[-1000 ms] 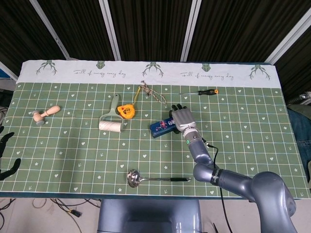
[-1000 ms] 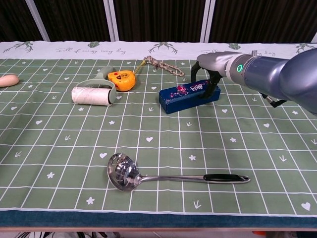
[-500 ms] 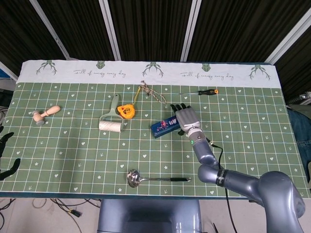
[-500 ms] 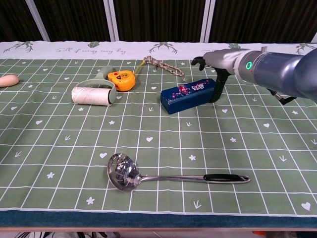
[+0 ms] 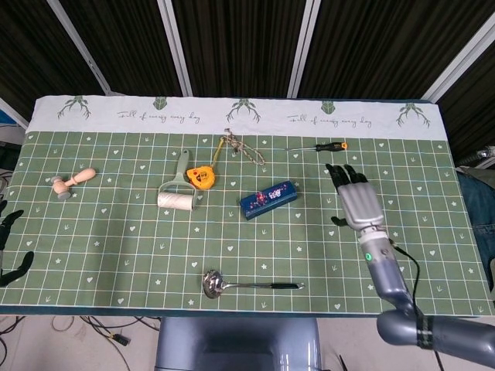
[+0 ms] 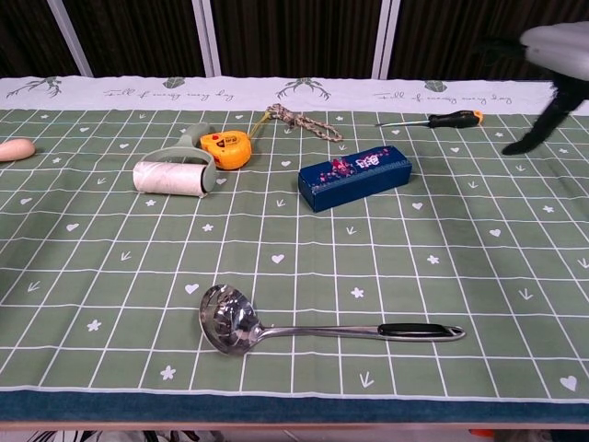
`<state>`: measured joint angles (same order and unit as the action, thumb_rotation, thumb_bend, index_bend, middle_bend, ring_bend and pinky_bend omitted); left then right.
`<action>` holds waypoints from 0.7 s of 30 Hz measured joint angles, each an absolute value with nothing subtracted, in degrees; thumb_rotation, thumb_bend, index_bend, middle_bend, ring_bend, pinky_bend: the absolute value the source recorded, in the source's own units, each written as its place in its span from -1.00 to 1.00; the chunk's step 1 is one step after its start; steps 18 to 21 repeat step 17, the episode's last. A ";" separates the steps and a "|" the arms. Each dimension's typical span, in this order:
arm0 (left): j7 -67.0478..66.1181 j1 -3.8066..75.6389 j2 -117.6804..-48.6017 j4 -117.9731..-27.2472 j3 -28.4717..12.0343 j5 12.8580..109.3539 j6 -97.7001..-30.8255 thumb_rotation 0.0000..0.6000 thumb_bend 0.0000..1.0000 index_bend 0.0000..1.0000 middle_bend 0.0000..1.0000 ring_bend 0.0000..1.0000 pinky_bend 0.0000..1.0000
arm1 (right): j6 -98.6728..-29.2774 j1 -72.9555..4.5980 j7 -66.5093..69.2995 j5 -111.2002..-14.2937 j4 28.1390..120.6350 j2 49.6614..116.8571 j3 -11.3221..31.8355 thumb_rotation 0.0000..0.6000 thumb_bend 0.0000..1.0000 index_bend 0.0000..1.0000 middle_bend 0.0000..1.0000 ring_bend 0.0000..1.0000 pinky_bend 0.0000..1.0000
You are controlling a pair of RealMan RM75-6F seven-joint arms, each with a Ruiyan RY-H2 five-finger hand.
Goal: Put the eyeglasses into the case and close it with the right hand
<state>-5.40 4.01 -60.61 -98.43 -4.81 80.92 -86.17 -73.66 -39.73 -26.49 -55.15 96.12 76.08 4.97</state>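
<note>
My right hand hangs above the right part of the desk, fingers spread and holding nothing, well apart from the case. In the chest view only its blurred edge shows at the top right corner. The case lies shut near the middle, tilted, with bare cloth all round it; I can't see what is inside it. Far of it lie the screwdriver, the rope and the tape measure. Left of the case is the lint roller, and further left a wooden tool. The ladle lies close to the near edge. My left hand shows at the left edge, off the desk; whether its fingers are closed I can't tell.
</note>
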 measured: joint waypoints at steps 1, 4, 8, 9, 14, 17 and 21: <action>-5.57 4.04 -60.69 -98.43 -4.82 80.91 -86.17 1.00 -0.36 -0.71 -1.00 -1.00 -1.00 | -75.89 -37.84 -25.79 -57.29 97.29 75.24 3.70 1.00 -0.61 -0.94 -0.74 -0.80 -0.55; -5.84 4.10 -60.89 -98.46 -4.80 80.90 -86.14 1.00 -0.37 -0.73 -1.00 -1.00 -1.00 | -83.40 -31.30 -23.68 -64.78 100.13 72.95 -0.59 1.00 -0.61 -0.92 -0.74 -0.80 -0.55; -5.88 4.08 -61.00 -98.38 -4.73 81.09 -86.25 1.00 -0.37 -0.74 -1.00 -1.00 -1.00 | -91.40 -23.78 -21.82 -72.57 101.33 71.57 -5.31 1.00 -0.61 -0.91 -0.74 -0.80 -0.55; -5.84 4.06 -61.02 -98.38 -4.72 81.13 -86.29 1.00 -0.36 -0.75 -1.00 -1.00 -1.00 | -93.20 -22.00 -21.36 -74.12 101.28 71.47 -6.33 1.00 -0.61 -0.90 -0.74 -0.80 -0.55; -5.41 3.92 -60.99 -98.46 -4.73 81.23 -86.58 1.00 -0.36 -0.76 -1.00 -1.00 -1.00 | -98.36 -16.29 -20.15 -77.96 99.89 72.13 -8.63 1.00 -0.61 -0.89 -0.74 -0.80 -0.55; -5.30 3.88 -60.89 -98.55 -4.74 81.38 -86.71 1.00 -0.37 -0.76 -1.00 -1.00 -1.00 | -99.63 -13.80 -20.03 -79.42 98.78 72.78 -9.27 1.00 -0.61 -0.89 -0.74 -0.80 -0.55; -5.30 3.88 -60.89 -98.55 -4.74 81.38 -86.71 1.00 -0.37 -0.76 -1.00 -1.00 -1.00 | -99.63 -13.80 -20.03 -79.42 98.78 72.78 -9.27 1.00 -0.61 -0.89 -0.74 -0.80 -0.55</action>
